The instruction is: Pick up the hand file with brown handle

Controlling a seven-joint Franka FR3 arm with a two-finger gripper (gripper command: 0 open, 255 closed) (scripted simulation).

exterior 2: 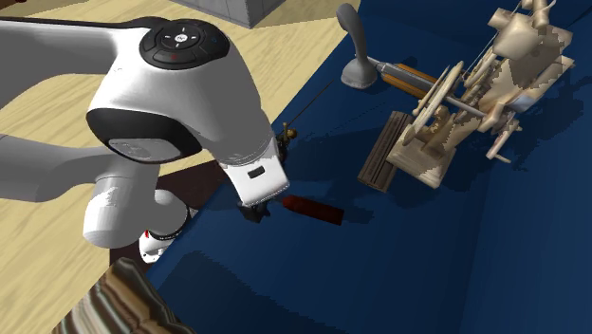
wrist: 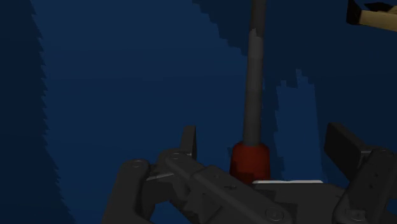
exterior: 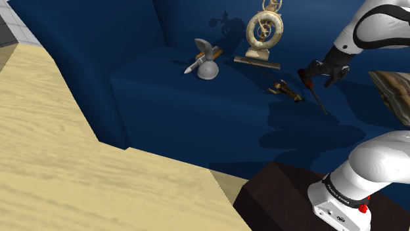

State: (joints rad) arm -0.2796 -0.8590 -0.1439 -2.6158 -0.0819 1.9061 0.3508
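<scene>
Site is a dark blue sofa (exterior: pixel 197 111) bordered by pale wood-grain floor (exterior: pixel 52 164). The white Franka arm (exterior 2: pixel 171 85) reaches from its dark stand (exterior: pixel 276 197) over the seat cushion. At the back of the seat stands a tan clockwork ornament (exterior: pixel 264 29) on a dark base. Toward the shoulder view's left of it lies a grey domed object (exterior: pixel 208 71) with a tool leaning on it. The hand file (exterior: pixel 314 92) appears to lie on the cushion near the shoulder view's right, well apart from both. Its reddish-brown handle (wrist: pixel 249 162) points toward the arm and its dark shaft runs away from it. The gripper (wrist: pixel 267 143) is down at the handle. In the wrist view the two black fingers (wrist: pixel 189 141) stand apart with the handle between them, neither pad visibly touching, so the pincer is released and nothing is held. Judgement: the approach is done and the grasp is the step in hand. The next move calls for closing squarely on the handle, not the thin shaft, then lifting straight up. The handle sits nearer one finger, so the file may slide or turn as the fingers close.
</scene>
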